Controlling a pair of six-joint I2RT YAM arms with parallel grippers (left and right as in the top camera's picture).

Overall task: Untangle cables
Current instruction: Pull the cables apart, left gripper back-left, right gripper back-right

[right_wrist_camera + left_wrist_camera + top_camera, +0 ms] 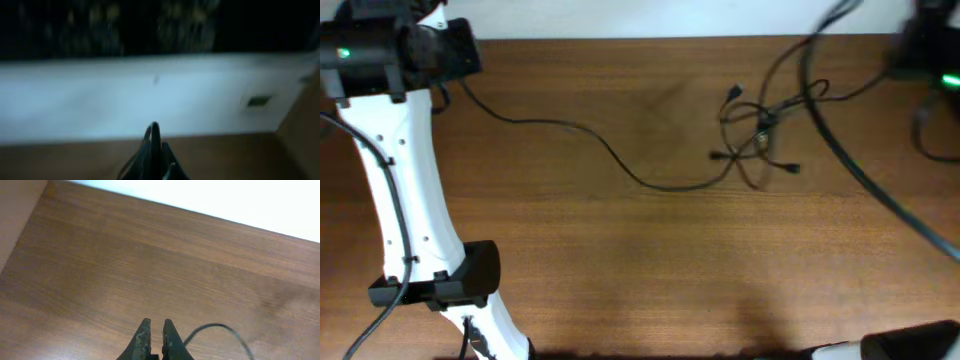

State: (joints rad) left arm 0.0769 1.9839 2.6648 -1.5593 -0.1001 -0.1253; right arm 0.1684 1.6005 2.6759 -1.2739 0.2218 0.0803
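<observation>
A knot of thin black cables (760,130) with small plugs hangs right of centre above the wooden table. One cable (570,128) runs from the knot leftward to my left gripper (455,62) at the far left corner. In the left wrist view the left gripper's jaws (153,322) are nearly together, and that cable (215,326) curves out from beside the right finger. My right gripper (154,131) is shut on a black cable (155,127) that loops up between its fingers. In the overhead view it is a dark blur at the far right corner (925,45).
The left arm's white link (395,190) crosses the table's left side. A blurred dark cord (860,170) arcs from the back right toward the right edge. The right arm's base (910,342) shows at the front right. A white wall borders the table's far edge (200,200).
</observation>
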